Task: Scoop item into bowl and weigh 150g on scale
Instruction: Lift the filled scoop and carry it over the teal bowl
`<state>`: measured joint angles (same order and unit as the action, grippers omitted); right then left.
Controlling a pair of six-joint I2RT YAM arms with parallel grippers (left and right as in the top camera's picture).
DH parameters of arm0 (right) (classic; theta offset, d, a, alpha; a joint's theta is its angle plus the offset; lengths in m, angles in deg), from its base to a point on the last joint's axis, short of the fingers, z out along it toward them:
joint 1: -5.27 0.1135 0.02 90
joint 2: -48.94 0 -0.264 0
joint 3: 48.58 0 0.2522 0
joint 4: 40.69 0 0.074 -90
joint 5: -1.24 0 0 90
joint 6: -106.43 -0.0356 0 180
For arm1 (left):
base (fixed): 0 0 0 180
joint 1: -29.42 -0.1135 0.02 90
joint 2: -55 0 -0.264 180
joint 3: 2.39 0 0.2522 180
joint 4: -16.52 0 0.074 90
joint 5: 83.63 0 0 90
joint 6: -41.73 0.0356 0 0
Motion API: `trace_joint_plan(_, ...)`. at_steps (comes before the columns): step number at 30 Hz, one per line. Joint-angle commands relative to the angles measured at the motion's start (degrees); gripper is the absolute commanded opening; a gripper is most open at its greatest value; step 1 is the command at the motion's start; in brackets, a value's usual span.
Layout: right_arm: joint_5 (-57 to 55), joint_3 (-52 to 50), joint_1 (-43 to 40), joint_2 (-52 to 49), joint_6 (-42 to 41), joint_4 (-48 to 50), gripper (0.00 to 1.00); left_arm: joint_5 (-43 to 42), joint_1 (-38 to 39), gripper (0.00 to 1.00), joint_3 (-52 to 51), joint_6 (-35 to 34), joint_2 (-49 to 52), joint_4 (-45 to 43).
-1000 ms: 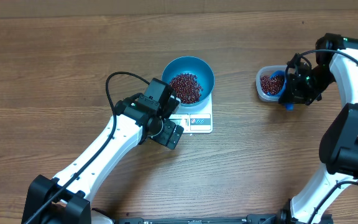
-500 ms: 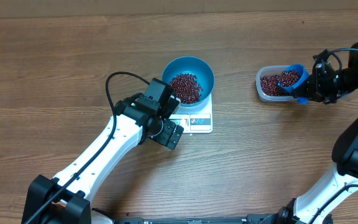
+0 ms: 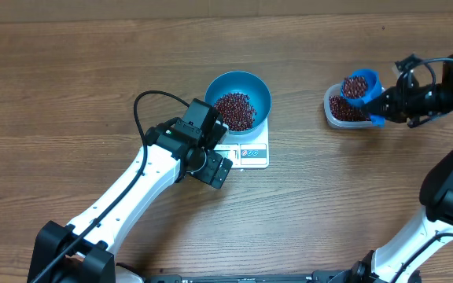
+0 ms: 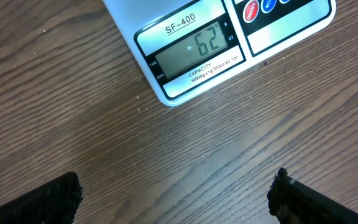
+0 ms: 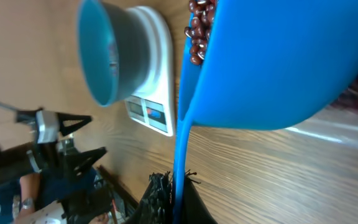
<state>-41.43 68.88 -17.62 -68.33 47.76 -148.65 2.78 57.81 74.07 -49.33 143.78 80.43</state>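
Note:
The blue bowl (image 3: 237, 88) sits on the white scale (image 3: 252, 152) and holds a heap of red-brown beans (image 3: 235, 110). The display (image 4: 191, 53) faces the left wrist view. My left gripper (image 3: 215, 168) hovers over the table just in front of the scale's left corner, open and empty (image 4: 176, 200). My right gripper (image 3: 388, 105) is shut on the handle (image 5: 180, 168) of a small blue scoop (image 3: 360, 86). The scoop is full of beans (image 5: 199, 30) and hangs above the clear tub (image 3: 341, 110).
The clear tub at the right still has beans in it. A black cable (image 3: 152, 98) loops over the table left of the bowl. Bare wooden table (image 3: 313, 204) lies between the scale and the tub. The bowl (image 5: 104, 53) and the scale (image 5: 154, 106) appear far off in the right wrist view.
My right gripper has lifted the scoop out of the tub, now loaded with beans, and turned its wrist, tilting the scoop. The left arm has not moved.

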Motion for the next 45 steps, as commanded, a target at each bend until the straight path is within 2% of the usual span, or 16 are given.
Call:
trace_joint_plan(1,7.5,3.0,2.0,0.3,5.2,-1.1,0.04,0.6,-0.2,1.0,0.2,1.1,-1.0,0.1)
trace_joint_plan(16,18.4,3.2,14.3,0.3,6.3,0.7,0.04,0.6,-0.2,1.0,0.2,1.1,-1.0,0.1)
trace_joint_plan(20,18.8,3.2,19.3,0.3,5.9,3.3,0.04,0.6,-0.2,1.0,0.2,1.1,-1.0,0.1)
trace_joint_plan(26,18.3,3.2,25.7,0.3,0.2,11.7,0.04,0.6,-0.2,1.0,0.2,1.1,-1.0,0.1)
trace_joint_plan(33,8.4,3.2,31.3,0.3,-9.0,22.7,0.04,0.6,-0.2,0.99,0.2,1.1,-1.0,0.1)
trace_joint_plan(41,-8.9,3.2,35.8,0.3,-9.2,25.6,0.04,0.6,-0.2,1.0,0.2,1.1,-1.0,0.1)
trace_joint_plan(45,-13.8,4.2,37.8,0.3,-9.3,25.8,0.04,0.6,-0.2,1.0,0.2,1.1,-1.0,0.1)
